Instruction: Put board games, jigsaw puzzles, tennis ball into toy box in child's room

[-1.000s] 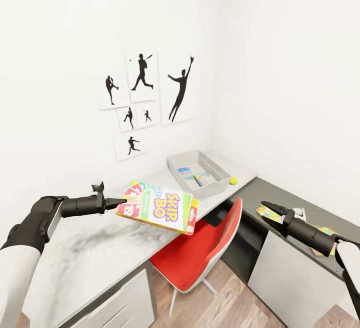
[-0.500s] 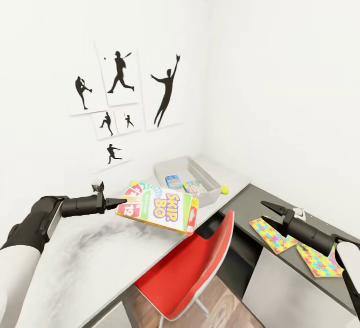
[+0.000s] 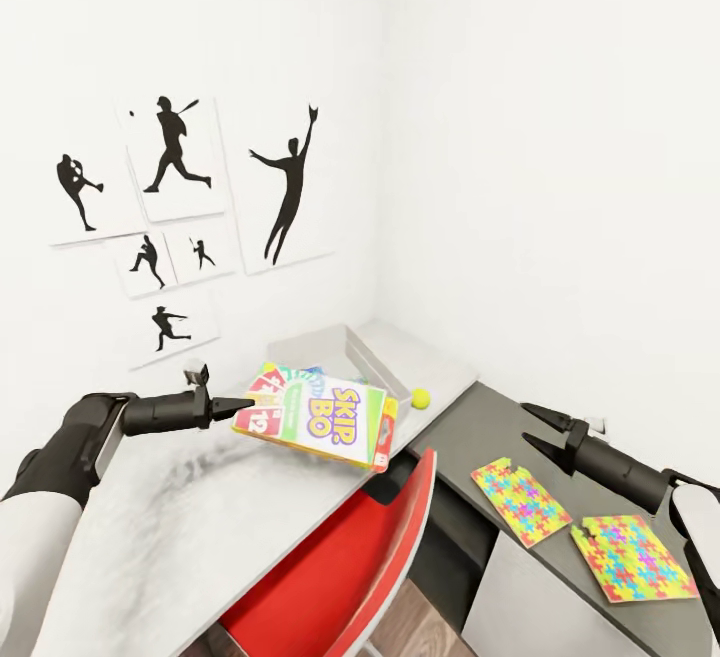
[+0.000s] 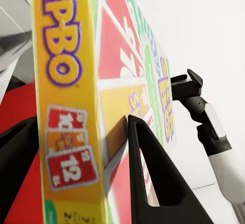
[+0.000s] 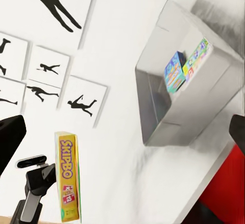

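- Bench (image 3: 170, 527): white top along the poster wall, meeting a lower dark side unit (image 3: 480, 427) at the corner.
- Red chair (image 3: 340, 577) sits tucked at the bench.
- Toy box (image 3: 350, 352) sits near the corner, two small printed boxes (image 5: 186, 63) inside.
- Game (image 3: 318, 417): SKIP-BO box, up in the air over the bench, left claw (image 3: 248, 403) clamped on its edge.
- Two puzzles (image 3: 520, 499) lie flat on the side unit.
- Right claw (image 3: 535, 427) gapes wide, holding nothing, above the unit.
- Ball (image 3: 421, 398) rests by the toy box.

tennis ball (image 3: 421, 398) right of toy box (image 3: 330, 349), on table (image 3: 200, 517)
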Controlling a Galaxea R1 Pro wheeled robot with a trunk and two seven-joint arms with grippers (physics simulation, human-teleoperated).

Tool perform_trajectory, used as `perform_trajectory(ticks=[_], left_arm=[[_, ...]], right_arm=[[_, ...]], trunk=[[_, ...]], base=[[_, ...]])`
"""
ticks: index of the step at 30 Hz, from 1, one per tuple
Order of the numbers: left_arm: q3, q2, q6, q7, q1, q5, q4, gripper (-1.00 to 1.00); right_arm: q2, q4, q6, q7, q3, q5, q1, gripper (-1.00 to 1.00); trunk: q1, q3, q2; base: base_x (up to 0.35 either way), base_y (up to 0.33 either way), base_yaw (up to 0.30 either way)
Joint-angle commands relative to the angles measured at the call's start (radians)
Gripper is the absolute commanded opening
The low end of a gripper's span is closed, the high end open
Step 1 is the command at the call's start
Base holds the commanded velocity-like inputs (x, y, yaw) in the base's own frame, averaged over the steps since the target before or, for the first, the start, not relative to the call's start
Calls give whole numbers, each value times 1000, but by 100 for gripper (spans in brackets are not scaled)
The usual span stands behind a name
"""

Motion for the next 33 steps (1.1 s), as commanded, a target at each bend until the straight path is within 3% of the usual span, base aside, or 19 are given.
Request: perform_trajectory(ticks=[1, 22, 33], left_arm=[[0, 0, 11, -4, -1, 2, 0, -100], [3, 2, 10, -4, 6, 4, -1, -100], [5, 2, 10, -4, 7, 5, 0, -100]], right_arm=[[0, 1, 4, 8, -1, 7, -1, 100], [2, 1, 4, 8, 0, 9, -1, 100], [2, 1, 4, 9, 0, 9, -1, 100]], trunk=[[1, -2, -2], [1, -5, -2], [1, -5, -2]], base=[[251, -244, 14], [119, -122, 134], [139, -17, 115]])
